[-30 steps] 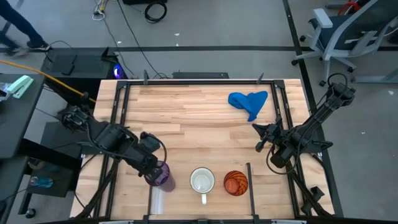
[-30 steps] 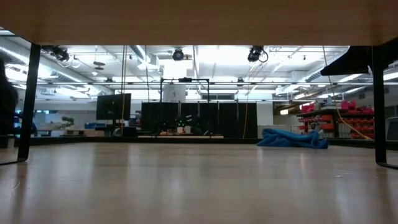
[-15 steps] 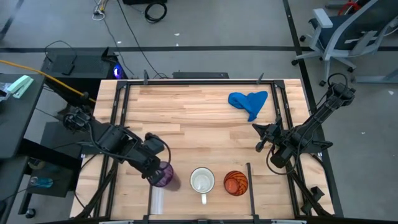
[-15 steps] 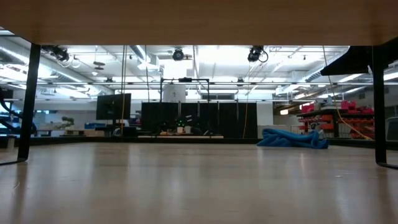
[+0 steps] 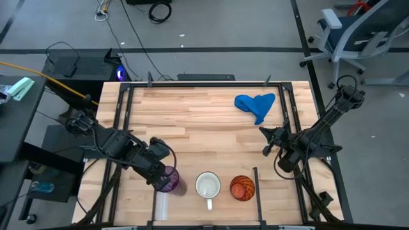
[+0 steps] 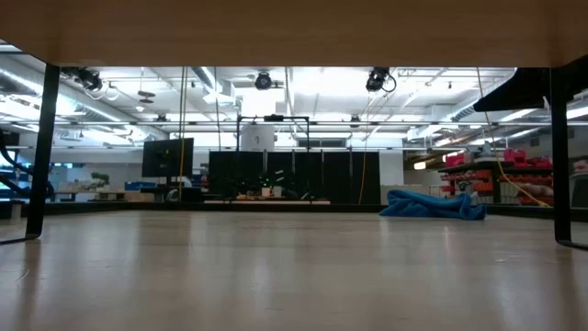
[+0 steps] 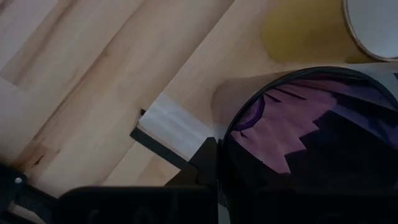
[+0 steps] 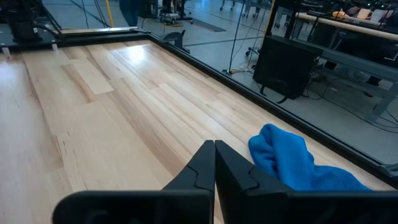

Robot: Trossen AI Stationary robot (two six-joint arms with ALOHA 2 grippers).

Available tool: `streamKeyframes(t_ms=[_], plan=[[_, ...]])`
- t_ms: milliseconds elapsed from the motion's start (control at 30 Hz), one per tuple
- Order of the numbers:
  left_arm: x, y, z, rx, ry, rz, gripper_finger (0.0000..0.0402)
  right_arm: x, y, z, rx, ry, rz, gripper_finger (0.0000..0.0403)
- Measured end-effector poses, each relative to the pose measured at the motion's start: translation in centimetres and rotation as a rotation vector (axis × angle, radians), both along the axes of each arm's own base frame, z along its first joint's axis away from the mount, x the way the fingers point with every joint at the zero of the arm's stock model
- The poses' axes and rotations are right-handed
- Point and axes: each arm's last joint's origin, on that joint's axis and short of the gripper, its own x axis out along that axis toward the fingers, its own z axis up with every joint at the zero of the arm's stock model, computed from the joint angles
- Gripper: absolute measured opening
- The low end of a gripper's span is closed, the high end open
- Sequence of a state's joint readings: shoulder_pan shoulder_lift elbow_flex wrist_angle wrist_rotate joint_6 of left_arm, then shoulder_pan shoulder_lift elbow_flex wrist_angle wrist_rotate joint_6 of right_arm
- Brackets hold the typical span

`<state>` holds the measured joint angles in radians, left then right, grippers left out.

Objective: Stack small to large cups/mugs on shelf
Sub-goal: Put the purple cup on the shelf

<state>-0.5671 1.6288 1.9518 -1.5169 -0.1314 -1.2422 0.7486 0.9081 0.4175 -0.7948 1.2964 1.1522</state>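
Left gripper sits at the near left part of the table, its fingers closed on the rim of the purple patterned cup. The left wrist view shows the same cup filling the lower right of the frame, dark inside with purple zigzag panels, one finger pressed against its outer wall. The cup is beside the pale upright strip that bounds the shelf section at the near edge of the table. Whether the cup rests on the wood or is lifted clear cannot be told.

The white mug stands upright inside that section, handle pointing toward the near edge. The orange patterned cup stands just beside it on the right, close to the thin dark post. The three cups are in a row, none nested.

Right gripper hangs over the right side of the table, fingers pressed together and holding nothing. A blue cloth lies crumpled at the far right of the table, well apart from the cups.
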Motion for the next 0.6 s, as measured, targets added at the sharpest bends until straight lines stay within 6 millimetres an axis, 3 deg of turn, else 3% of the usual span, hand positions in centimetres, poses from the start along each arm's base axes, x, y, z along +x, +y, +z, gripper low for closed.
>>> streamKeyframes(t_ms=[600], plan=[[-0.22, -0.57, -0.29, 0.013, 0.026, -0.02, 0.0012, 0.0, 0.0, 0.0, -0.001, 0.001, 0.0, 0.0011]])
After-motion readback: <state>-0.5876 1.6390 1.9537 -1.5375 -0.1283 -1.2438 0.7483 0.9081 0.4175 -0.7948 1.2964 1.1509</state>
